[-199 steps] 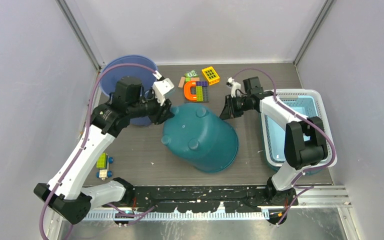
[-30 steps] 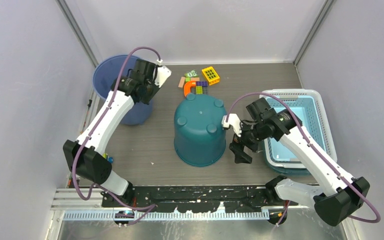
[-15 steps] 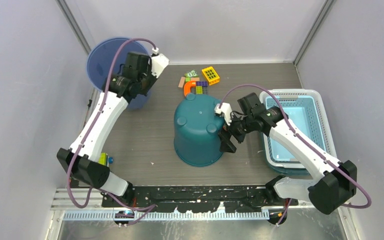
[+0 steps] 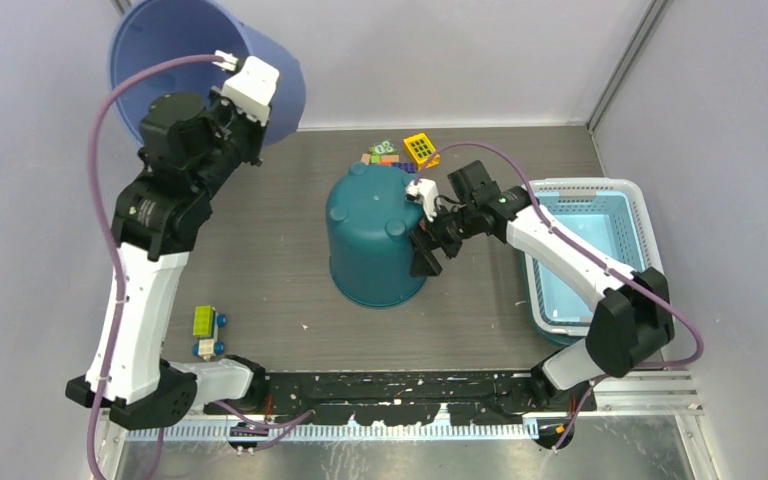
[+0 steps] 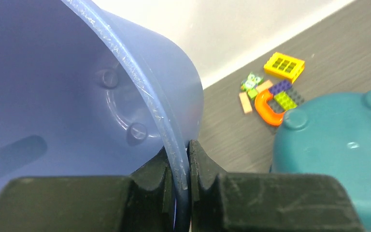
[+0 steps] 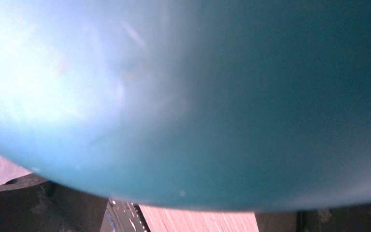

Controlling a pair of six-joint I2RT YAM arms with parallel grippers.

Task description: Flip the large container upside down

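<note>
Grey surface (image 4: 280,290), teal bucket (image 4: 370,240) inverted.
My left end effector (image 5: 179,162) grips blue bucket (image 5: 53,96) rim (airborne); right end effector (image 4: 426,256) gapes.

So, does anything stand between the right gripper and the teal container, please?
Nothing visible does: the open right gripper is close up at the side of the upturned teal container, whose wall fills its wrist view.

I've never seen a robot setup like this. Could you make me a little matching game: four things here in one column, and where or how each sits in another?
1. blue tub
2. teal tub
3. pale blue basket
4. toy car

a. upside down in the middle
b. near edge, left side
c. held up at its rim by the left gripper
d. far right side

Pairs: 1-c, 2-a, 3-d, 4-b
</note>
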